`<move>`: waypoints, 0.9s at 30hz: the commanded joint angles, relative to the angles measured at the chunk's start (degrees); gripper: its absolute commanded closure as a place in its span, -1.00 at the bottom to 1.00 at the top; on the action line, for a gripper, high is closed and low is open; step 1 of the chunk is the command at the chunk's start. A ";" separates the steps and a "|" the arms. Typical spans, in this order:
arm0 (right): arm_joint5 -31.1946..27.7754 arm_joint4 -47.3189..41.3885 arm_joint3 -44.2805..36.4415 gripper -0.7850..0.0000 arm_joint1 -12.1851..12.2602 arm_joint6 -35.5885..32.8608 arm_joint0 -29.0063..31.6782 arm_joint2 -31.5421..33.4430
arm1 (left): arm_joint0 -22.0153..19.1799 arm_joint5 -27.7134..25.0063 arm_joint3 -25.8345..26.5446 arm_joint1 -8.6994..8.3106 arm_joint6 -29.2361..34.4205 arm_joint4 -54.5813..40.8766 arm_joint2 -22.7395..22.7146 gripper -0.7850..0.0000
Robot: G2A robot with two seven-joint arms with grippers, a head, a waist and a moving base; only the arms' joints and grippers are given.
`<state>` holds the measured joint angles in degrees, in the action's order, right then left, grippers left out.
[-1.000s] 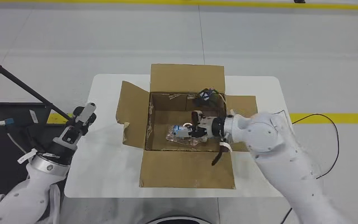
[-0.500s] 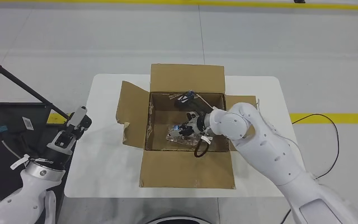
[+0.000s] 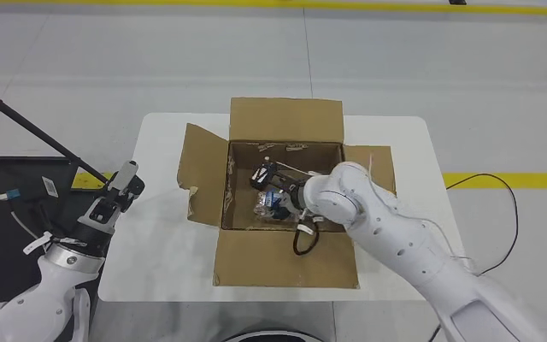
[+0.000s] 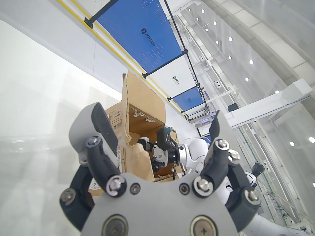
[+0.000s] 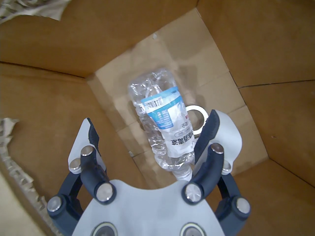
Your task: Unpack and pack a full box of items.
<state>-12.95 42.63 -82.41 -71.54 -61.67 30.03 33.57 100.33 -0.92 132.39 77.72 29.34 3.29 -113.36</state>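
**UNPACKING: PRE-GRASP ON THE BOTTLE**

Step in hand, by judgement: unpacking, at the point just before the grasp.

Find the brown cardboard box [image 3: 286, 120], flaps folded out, at the middle of the white table [image 3: 154, 214]. Find the crumpled clear plastic bottle with a blue-and-white label [image 5: 157, 94] lying on its side near the middle of the box floor, neck end toward the gripper. Note a silvery ring [image 5: 196, 107] on the same floor, partly under the bottle; kind not identifiable.

Locate the right gripper [image 5: 152, 121] lowered inside the box, directly over the bottle. Jaws spread wide, nothing held. Bottle body between them, close against one finger [image 5: 206, 133] and well apart from the other.

Locate the left gripper [image 4: 157, 116] just off the table's left edge, raised, spread wide and empty, pointed toward the box.

Next move, by judgement:
1. Centre the jaws across the bottle body.
2. Lower slightly and close gently.
3. Lift straight up between the box walls.

Expect the thin, already crushed wall to give under pressure, so close far enough to take up the slack. Avoid catching the ring together with the bottle. Keep clear of the torn flap edges on the way out.
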 commanded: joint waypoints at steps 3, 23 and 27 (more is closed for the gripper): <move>0.08 0.33 3.51 -1.00 -1.49 -1.72 -1.96 -2.23 | 0.01 -0.04 0.00 0.01 0.00 0.00 -0.01 -1.00; 3.60 2.99 12.10 1.00 -7.17 -6.04 -6.08 -7.33 | 0.01 -0.04 0.00 0.01 0.00 0.00 -0.01 -1.00; 3.60 3.27 12.54 1.00 -7.68 -6.66 -6.42 -7.06 | 0.01 -0.04 0.00 0.01 0.00 0.00 -0.01 -1.00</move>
<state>-9.34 45.87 -69.89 -79.12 -68.19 23.70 26.40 100.34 -0.96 132.39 77.72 29.34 3.30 -113.37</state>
